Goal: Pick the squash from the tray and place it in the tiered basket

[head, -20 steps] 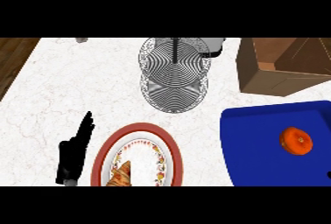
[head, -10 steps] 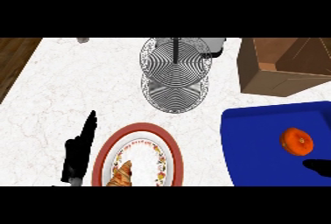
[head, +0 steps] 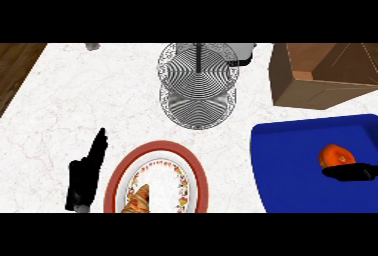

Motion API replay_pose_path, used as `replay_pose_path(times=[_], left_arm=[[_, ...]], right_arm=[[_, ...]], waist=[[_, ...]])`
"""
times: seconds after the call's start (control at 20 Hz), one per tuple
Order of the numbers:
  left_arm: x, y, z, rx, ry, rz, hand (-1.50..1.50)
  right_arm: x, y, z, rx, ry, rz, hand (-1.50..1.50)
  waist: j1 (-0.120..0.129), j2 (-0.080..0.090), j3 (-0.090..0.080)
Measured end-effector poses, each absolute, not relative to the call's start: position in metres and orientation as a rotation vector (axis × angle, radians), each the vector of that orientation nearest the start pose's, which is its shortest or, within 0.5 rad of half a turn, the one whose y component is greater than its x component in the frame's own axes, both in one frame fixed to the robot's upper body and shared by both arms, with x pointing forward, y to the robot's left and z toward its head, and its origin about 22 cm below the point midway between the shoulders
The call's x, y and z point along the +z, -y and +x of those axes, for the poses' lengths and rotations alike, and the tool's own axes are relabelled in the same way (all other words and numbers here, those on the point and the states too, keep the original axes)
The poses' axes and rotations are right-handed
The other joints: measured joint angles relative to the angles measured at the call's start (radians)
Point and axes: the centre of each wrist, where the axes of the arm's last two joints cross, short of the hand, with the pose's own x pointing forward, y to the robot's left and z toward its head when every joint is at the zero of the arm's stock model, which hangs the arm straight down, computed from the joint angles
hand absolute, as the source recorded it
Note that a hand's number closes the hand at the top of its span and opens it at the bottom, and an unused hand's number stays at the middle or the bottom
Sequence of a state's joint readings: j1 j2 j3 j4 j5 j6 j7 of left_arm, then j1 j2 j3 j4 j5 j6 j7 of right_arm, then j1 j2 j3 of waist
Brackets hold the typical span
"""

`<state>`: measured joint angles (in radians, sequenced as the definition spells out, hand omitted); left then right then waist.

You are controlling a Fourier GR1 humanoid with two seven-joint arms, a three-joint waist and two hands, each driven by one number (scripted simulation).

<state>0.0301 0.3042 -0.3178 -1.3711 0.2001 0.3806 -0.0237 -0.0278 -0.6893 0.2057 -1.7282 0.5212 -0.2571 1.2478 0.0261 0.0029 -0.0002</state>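
Orange squash (head: 336, 155) lies on the blue tray (head: 295, 175), near its right side. Black fingers of the right hand (head: 354, 173) touch its lower edge; whether they are curled I cannot tell. Left hand (head: 85, 175) rests flat, fingers straight, beside the red-rimmed plate (head: 118, 175). Wire tiered basket (head: 198, 85) stands well apart.

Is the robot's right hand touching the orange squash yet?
Cannot tell. In the head view the right hand overlaps the lower edge of the squash on the blue tray, hiding any contact or gap.

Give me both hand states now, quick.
Left hand: open, fingers straight, beside the plate.
Right hand: at the squash on the tray; open or shut cannot be told.
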Motion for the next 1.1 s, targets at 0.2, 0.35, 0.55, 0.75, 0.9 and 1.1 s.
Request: replay_pose_path(times=[0.2, 0.35, 0.55, 0.75, 0.9, 1.1], left_arm=[[-0.050, -0.244, 0.218, -0.033, 1.314, 0.237, 0.00], [-0.051, -0.245, 0.216, -0.036, 1.318, 0.239, 0.00], [-0.050, -0.247, 0.217, -0.033, 1.315, 0.245, 0.00], [-0.053, -0.243, 0.216, -0.026, 1.324, 0.247, 0.00], [-0.053, -0.242, 0.214, -0.021, 1.324, 0.253, 0.00], [-0.052, -0.246, 0.214, -0.028, 1.319, 0.254, 0.00]], right_arm=[[0.079, 0.308, 0.255, 0.206, 0.581, -1.136, -1.50], [0.070, 0.310, 0.262, 0.217, 0.525, -1.104, -1.50], [0.063, 0.310, 0.270, 0.239, 0.473, -1.067, -1.50], [0.062, 0.315, 0.281, 0.243, 0.443, -1.041, -1.50], [0.056, 0.316, 0.281, 0.256, 0.419, -1.023, -1.50], [0.056, 0.317, 0.287, 0.260, 0.400, -1.004, -1.50]], waist=[[-0.005, -0.001, 0.000], [-0.005, -0.001, 0.000], [-0.010, -0.001, 0.000], [-0.014, -0.003, 0.001], [-0.018, -0.004, 0.001], [-0.019, -0.004, 0.001]])
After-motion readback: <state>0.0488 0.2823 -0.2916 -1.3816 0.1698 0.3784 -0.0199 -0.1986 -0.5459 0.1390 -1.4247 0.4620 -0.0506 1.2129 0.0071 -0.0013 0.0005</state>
